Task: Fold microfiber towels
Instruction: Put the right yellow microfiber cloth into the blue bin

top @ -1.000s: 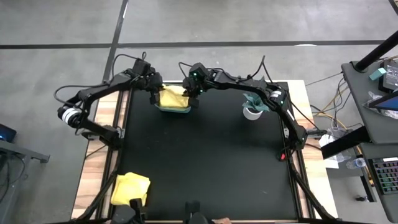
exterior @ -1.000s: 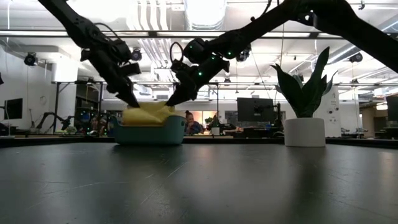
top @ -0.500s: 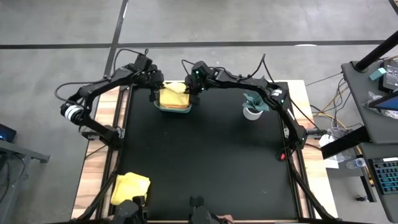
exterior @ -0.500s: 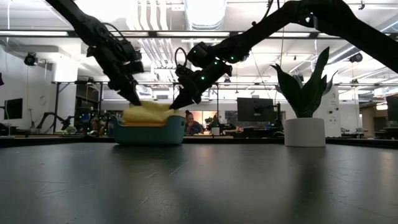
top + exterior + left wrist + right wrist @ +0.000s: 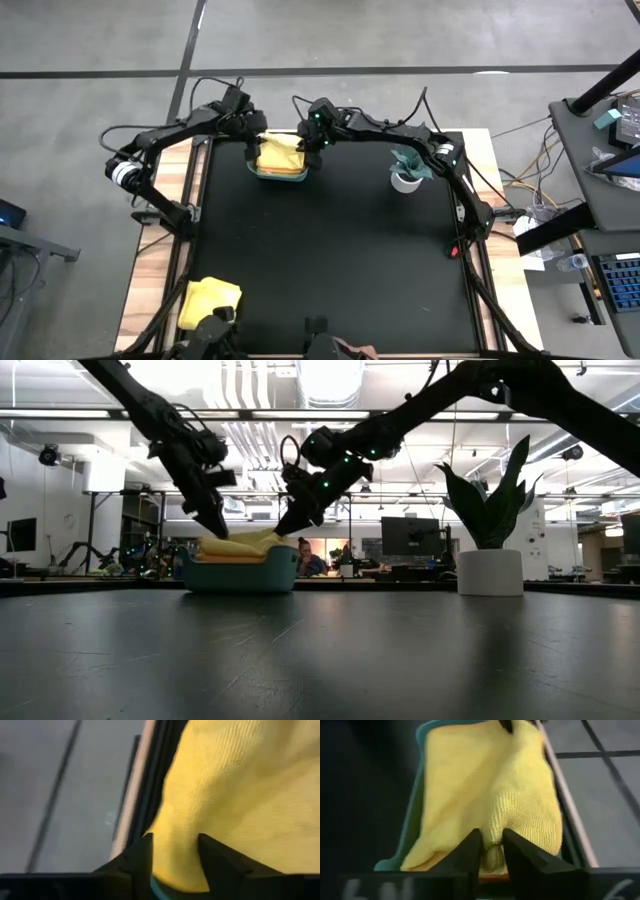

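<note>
A yellow microfiber towel (image 5: 280, 155) lies heaped in a teal bin (image 5: 262, 173) at the table's far edge, with an orange layer (image 5: 492, 876) under it. My left gripper (image 5: 175, 855) stands open at the bin's left end, with the towel's left edge between its fingers. At the bin's right end my right gripper (image 5: 491, 845) is shut on a bunch of the same towel. A second yellow towel (image 5: 210, 303) lies crumpled on the table's near left corner. My left gripper has its fingers (image 5: 142, 857) on either side of the towel's left edge (image 5: 175, 835); I cannot tell whether they touch it. My right gripper pinches a small bunched fold (image 5: 493, 856) at the towel's right edge between its two fingers, slanting down from the table's right. That end (image 5: 268, 539) stands slightly raised; the rest lies on the heap in the bin.
A potted plant in a white pot (image 5: 406, 175) stands at the far right, clear of the bin. The dark table top (image 5: 330, 260) stretches from the bin to the near edge.
The towel's left side, raised a moment ago, has sunk flat onto the heap in the bin. Its right end stays up at my right gripper.
</note>
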